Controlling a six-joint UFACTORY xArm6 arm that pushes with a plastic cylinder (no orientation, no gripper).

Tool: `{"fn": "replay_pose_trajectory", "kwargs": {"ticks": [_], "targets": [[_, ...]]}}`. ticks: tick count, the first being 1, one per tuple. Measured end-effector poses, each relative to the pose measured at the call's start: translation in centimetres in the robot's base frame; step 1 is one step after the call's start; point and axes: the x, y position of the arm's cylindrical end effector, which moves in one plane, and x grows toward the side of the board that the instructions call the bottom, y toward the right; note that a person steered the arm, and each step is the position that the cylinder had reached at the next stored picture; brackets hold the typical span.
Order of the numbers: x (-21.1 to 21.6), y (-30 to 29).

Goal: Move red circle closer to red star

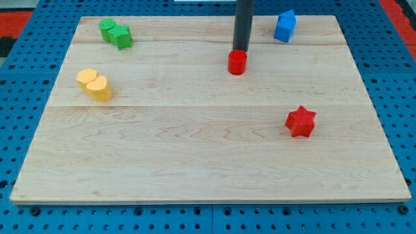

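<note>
- Landmark for all places: the red star [300, 121], lying on the wooden board [195, 162] toward the view's right, nearer the view's bottom than any other block.
- Near strip of the board below the star holds no blocks.
- Yellow block [95, 84], a rounded two-lobed shape, sits far to the view's left of the star and a bit higher up; not part of the task.
- Red circle [237, 62], the block to be moved, stands up and to the view's left of the star, well apart from it with bare wood between them.
- The rod's tip [240, 51] is right at the circle's far edge, on the side away from the star's row; it looks to be touching or just about touching, contact can't be confirmed.
- End effector is a plain dark rod, no jaws, so nothing is gripped; it can only push.
- Green block [116, 33], lumpy shape, far up-left of the star near the top-left corner.
- Blue block [285, 26], shape unclear, almost straight above the star at the view's top edge.
- Progress call: approach looks done, tip placed behind the circle; the push itself is still ahead, the gap to the star remains wide.
- Left to do, judged: drive the circle down and toward the view's right; the tip may need to sit more to the circle's left side to aim it.
</note>
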Motion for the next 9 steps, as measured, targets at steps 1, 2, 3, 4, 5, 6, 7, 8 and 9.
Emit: {"fn": "replay_pose_trajectory", "kwargs": {"ticks": [1, 2, 3, 4, 5, 6, 7, 8, 9], "targets": [[1.3, -2.6], [2.4, -0.5], [2.6, 2.5], [2.9, 3.9], [2.7, 1.4], [3.4, -1.0], [3.6, 1.6], [4.2, 3.4], [4.9, 5.6]]}}
